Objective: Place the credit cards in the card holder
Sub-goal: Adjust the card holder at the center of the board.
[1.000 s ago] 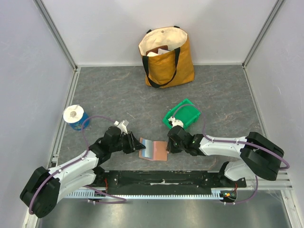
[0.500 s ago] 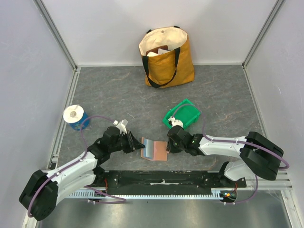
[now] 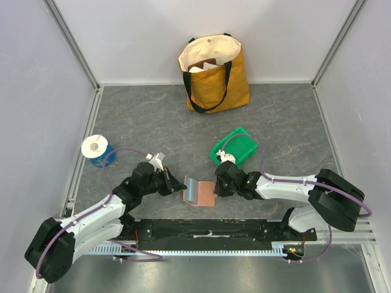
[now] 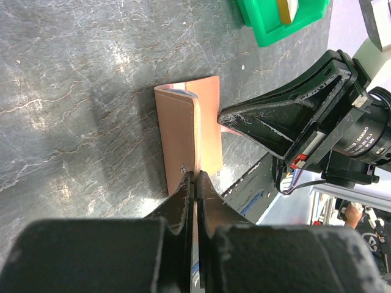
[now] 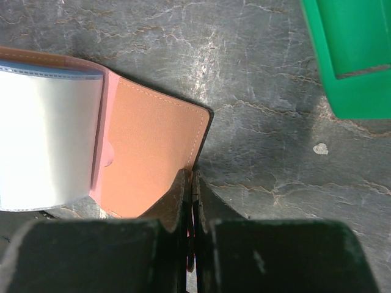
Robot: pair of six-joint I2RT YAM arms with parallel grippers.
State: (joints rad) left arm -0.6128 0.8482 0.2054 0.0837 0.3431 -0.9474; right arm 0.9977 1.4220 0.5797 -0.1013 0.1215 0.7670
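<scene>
I'm pinching the card holder (image 3: 198, 192) from both sides: my left tool (image 4: 194, 182) is pressed together on its left edge, my right tool (image 5: 189, 183) on the edge of the brown flap. It's lying spread open on the bench (image 3: 153, 116) between my arms, showing terracotta leather and a pale glossy pocket (the green bin (image 3: 239, 146) is sitting just beyond). I'm judging this as the opening step. Next I'm needing one tool free for the cards, and I'm not seeing any clearly.

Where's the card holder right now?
Top view: the card holder sits front centre, between the left end effector and right end effector, near the green bin.
</scene>
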